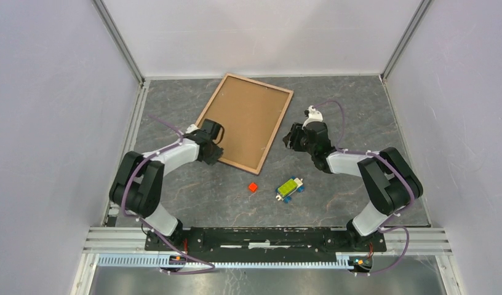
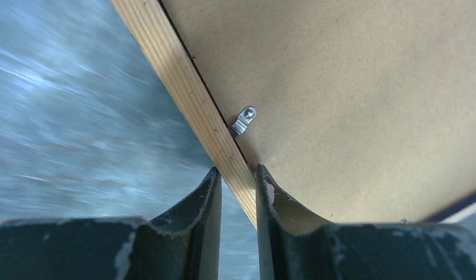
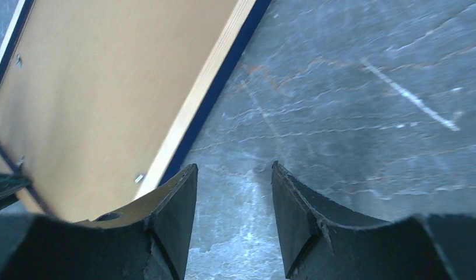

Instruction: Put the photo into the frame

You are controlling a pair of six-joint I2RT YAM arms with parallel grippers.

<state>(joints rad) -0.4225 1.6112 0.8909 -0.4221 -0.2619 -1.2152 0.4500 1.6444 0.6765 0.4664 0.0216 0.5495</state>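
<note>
1. The frame [image 2: 178, 76] is lying back-up toward the far middle of the surface [image 3: 370, 116]; its light wood rail is showing on top and a dark blue edge beneath; a brown backing board [image 2: 352, 87] is sitting inside it, with a small metal tab [image 2: 245, 119] at its edge.
2. The photo is not showing in any view; whether it is lying under the board I cannot tell.
3. The left claw [image 2: 237, 174] is narrowed onto the near-left rail, one finger outside and one on the board side; it appears to be pinching the rail just beside the tab.
4. The right claw [image 3: 234, 169] is partly open over bare surface just beside the frame's right rail, holding nothing.
5. The frame is looking light, thin and stiff; I am judging the rail the sound place to grip, since the board could flex or slip its tabs.
6. A glossy print is likely limp, slippery and easily creased; taking it by one edge seems wisest.
</note>
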